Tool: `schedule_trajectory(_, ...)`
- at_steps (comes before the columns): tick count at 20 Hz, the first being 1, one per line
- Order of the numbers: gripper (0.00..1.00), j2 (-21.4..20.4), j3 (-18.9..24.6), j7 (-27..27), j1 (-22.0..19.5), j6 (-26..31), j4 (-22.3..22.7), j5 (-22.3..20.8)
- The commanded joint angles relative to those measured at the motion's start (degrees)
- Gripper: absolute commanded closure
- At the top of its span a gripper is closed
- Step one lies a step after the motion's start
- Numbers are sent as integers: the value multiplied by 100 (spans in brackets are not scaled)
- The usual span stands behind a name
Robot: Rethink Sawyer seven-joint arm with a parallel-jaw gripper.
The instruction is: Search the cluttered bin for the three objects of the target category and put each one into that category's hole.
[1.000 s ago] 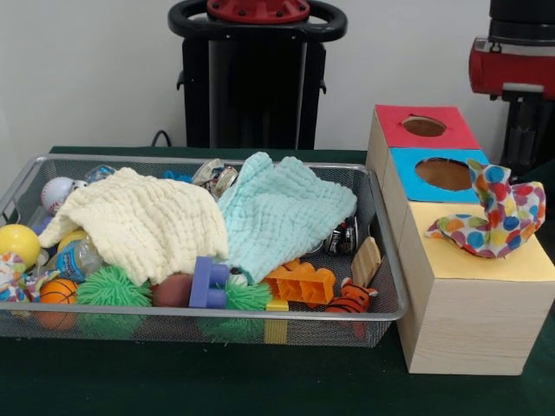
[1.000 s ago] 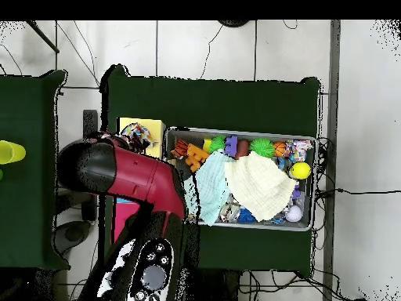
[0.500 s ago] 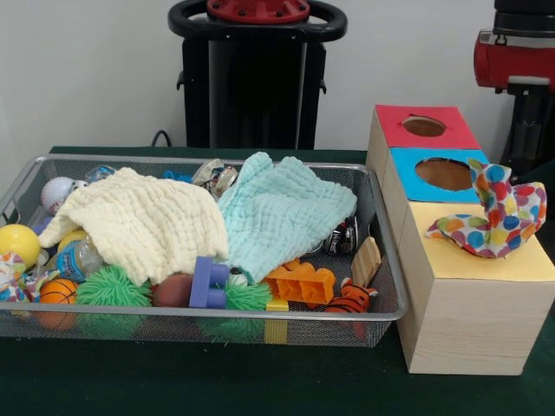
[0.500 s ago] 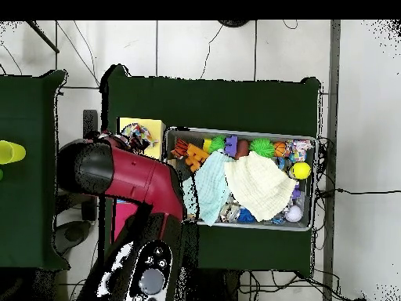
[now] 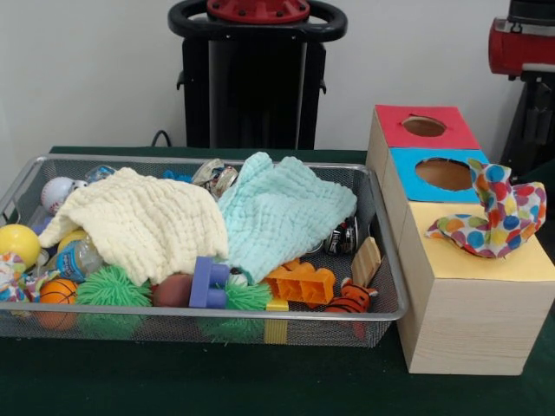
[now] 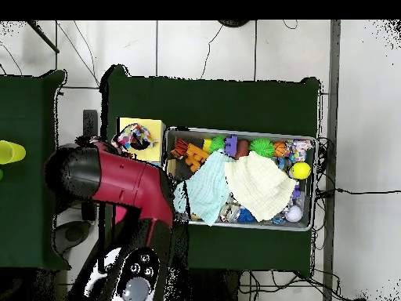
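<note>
A polka-dot cloth (image 5: 496,215) lies bunched on the yellow top (image 5: 486,260) of the wooden box row, hiding that top's hole. The red top's hole (image 5: 424,126) and the blue top's hole (image 5: 444,173) are uncovered. In the wire bin (image 5: 386,260), a cream cloth (image 5: 139,224) and a mint cloth (image 5: 282,212) lie spread over the toys. My red arm (image 5: 522,45) shows at the top right, and its black lower part (image 5: 531,121) drops behind the boxes. Overhead, the arm (image 6: 110,176) covers the red and blue tops, with the polka-dot cloth (image 6: 135,139) beside it.
The bin also holds a yellow ball (image 5: 17,243), a small basketball (image 5: 57,291), green spiky balls (image 5: 113,286), a purple block (image 5: 206,282), an orange block (image 5: 302,282), a tiger toy (image 5: 351,297), cans (image 5: 342,238) and a bottle (image 5: 76,257). Dark green cloth (image 5: 260,381) covers the table.
The arm's red part has risen toward the top right corner in the front view. Overhead, it has shifted only slightly away from the bin. The cloths have not moved.
</note>
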Motion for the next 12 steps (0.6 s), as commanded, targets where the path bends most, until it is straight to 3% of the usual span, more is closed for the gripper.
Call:
schedule_trajectory(1, 100, -79, 6, 1443, -35, 1115, -267, -240)
schedule_trajectory(9, 100, 256, 224, 966, -336, -23, -382, -204)
schedule_trajectory(12, 100, 344, 352, 872, -444, -706, -396, -190)
